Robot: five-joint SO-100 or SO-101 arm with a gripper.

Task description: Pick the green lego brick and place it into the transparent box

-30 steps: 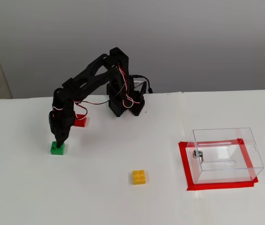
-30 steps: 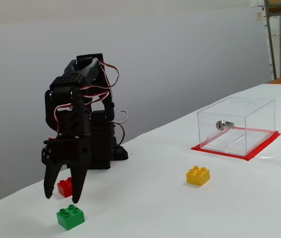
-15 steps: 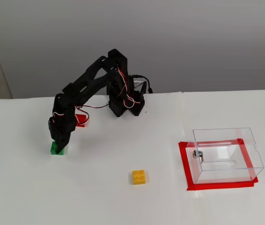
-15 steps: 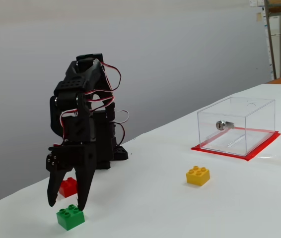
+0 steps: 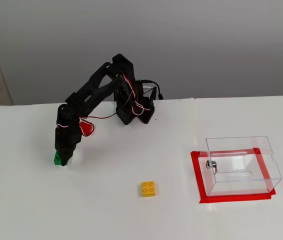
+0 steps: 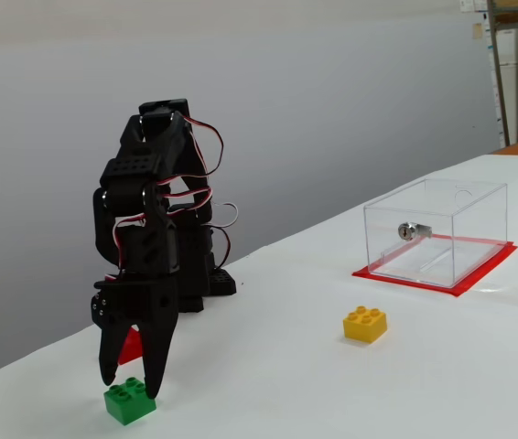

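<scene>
- One black two-finger gripper (image 6: 131, 384) points straight down at a small bright green square plastic brick (image 6: 130, 401) with four round studs; its fingers stand apart, tips at stud height, one on each side of the brick's rear part in a fixed view.
- Green brick sits flat on the white table (image 5: 106, 210); in a fixed view from higher up the gripper (image 5: 64, 161) covers most of it, and only a green edge (image 5: 57, 159) shows at the left.
- Whether the fingertips touch the brick cannot be told.
- Red block (image 6: 132, 347) lies just behind the gripper, partly hidden.
- Yellow studded brick (image 5: 148, 188) lies alone mid-table, well apart from the green one.
- Clear plastic rectangular box (image 5: 241, 165) stands at the right on a red tape frame (image 5: 197, 175), a small metal fitting (image 6: 411, 231) on one wall.
</scene>
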